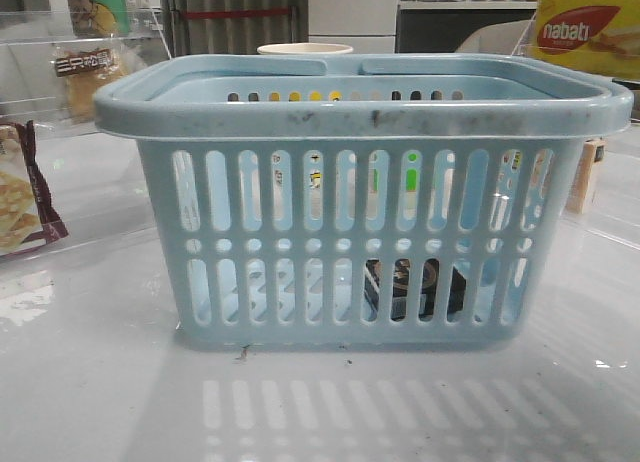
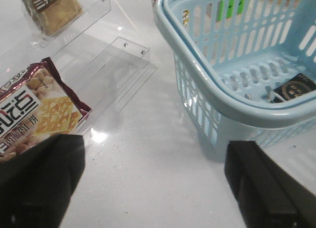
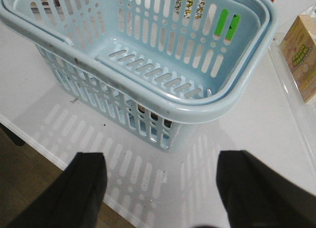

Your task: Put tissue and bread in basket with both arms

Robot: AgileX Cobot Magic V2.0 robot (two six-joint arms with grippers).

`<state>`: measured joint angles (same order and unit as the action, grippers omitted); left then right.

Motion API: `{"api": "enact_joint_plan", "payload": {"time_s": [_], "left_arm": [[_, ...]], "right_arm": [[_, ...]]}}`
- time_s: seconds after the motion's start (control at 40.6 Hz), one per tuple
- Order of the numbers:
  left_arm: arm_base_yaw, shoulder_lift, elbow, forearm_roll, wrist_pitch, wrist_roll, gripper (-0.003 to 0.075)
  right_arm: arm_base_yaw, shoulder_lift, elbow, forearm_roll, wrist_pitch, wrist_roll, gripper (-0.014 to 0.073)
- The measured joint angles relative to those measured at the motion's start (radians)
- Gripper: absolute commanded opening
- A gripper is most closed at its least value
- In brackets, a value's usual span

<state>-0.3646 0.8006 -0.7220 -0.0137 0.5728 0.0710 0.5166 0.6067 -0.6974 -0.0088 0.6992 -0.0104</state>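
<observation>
The light-blue basket (image 1: 365, 117) stands in the middle of the white table. It also shows in the left wrist view (image 2: 237, 102) and the right wrist view (image 3: 148, 97). The dark tissue pack (image 1: 410, 287) lies on the basket's floor near its right end and shows over the rim in the left wrist view (image 2: 295, 87). The bagged bread (image 1: 88, 72) sits on a clear shelf at the far left (image 2: 52, 11). My left gripper (image 2: 153, 188) is open and empty above bare table left of the basket. My right gripper (image 3: 160, 188) is open and empty near the basket's corner.
A maroon-edged cracker bag (image 1: 22, 197) lies at the left, close to my left gripper's finger (image 2: 42, 109). Clear acrylic shelves (image 2: 116, 57) stand beside it. A yellow nabati box (image 1: 585, 27), a small carton (image 3: 300, 55) and a white cup (image 1: 305, 49) stand behind. The table edge (image 3: 29, 134) is near.
</observation>
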Motion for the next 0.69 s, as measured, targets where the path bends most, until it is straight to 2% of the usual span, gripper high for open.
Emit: {"api": "enact_joint_plan", "payload": {"time_s": [0.295, 0.689], "left_arm": [[0.148, 0.419, -0.258, 0.014, -0.022, -0.006, 0.0687], [0.196, 0.939, -0.697, 0.105, -0.034, -0.006, 0.0687]], "right_arm": [[0.000, 0.000, 0.000, 0.000, 0.000, 0.000, 0.0571], [0.000, 0.000, 0.000, 0.000, 0.000, 0.000, 0.0571]]}}
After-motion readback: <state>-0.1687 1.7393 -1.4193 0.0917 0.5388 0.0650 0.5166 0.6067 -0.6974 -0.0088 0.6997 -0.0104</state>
